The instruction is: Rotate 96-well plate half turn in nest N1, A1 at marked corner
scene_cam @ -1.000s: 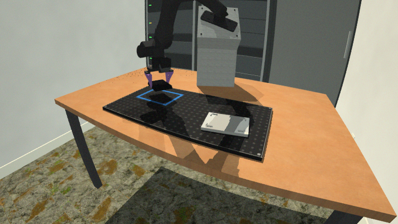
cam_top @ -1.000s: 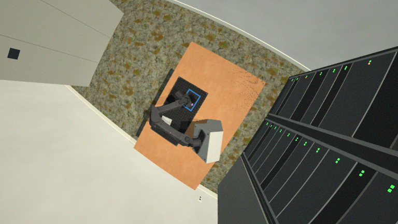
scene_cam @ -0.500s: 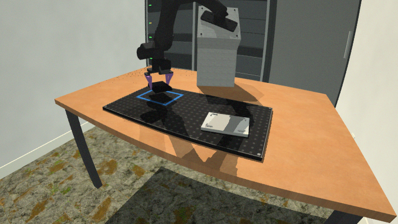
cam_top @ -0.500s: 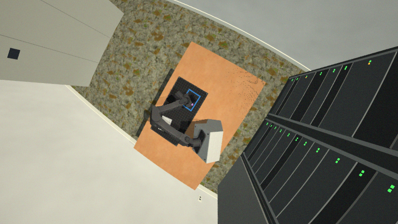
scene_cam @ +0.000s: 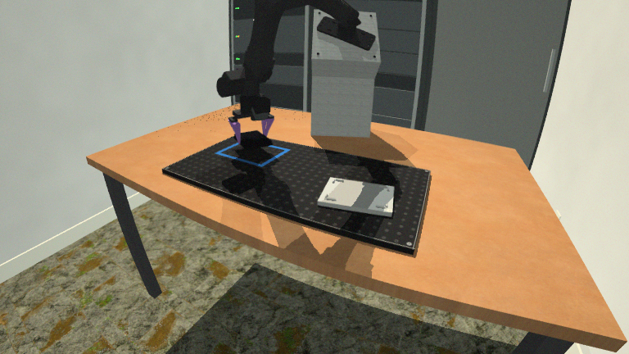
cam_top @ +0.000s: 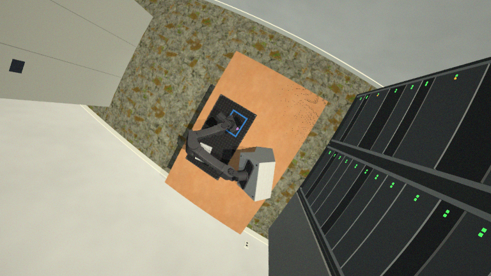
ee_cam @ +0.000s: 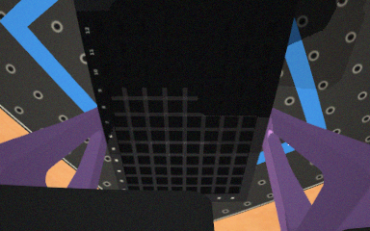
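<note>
Wrist: plate (ee_cam: 193,72) edge numerals, partly legible.

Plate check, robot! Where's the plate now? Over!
Gripper shut on the plate. Plate held over the blue outline, just above the deck. Nest empty. Nothing in the way.

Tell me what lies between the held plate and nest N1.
Only bare perforated deck separates the plate, gripped above B1's blue outline, from the white nest; exterior view.
</note>
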{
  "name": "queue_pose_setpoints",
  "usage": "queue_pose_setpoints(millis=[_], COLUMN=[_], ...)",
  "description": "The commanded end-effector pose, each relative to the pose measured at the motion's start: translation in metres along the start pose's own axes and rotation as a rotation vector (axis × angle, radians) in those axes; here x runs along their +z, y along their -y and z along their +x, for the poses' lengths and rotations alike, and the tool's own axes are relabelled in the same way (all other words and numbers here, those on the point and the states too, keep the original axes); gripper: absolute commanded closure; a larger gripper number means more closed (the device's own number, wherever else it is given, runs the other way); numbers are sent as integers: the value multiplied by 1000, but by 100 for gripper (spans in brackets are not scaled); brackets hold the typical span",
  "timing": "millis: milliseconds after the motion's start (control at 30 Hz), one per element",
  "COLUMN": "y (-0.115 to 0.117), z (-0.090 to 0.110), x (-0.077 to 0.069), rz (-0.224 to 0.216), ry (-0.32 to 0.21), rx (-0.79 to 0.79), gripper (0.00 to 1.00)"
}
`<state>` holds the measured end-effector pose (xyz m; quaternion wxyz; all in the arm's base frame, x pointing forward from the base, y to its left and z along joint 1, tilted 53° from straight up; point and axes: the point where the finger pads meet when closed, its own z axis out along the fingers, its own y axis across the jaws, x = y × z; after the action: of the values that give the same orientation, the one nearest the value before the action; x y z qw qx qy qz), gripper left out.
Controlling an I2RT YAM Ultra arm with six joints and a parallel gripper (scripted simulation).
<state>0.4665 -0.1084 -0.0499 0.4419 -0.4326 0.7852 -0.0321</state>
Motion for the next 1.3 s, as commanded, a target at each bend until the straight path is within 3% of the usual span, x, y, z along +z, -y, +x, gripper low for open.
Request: queue_pose_setpoints(millis=[0, 433, 900, 967, 1000, 1267], y=[10, 14, 9, 9, 11, 8], z=[1, 1, -1, -1, 2, -1], x=[3, 7, 21, 21, 14, 27], rz=[22, 34, 19, 19, 30, 17], ry=[5, 5, 9, 9, 3, 9], rx=[-4, -3, -6, -6, 4, -5], gripper=[100, 100, 100, 100, 100, 100])
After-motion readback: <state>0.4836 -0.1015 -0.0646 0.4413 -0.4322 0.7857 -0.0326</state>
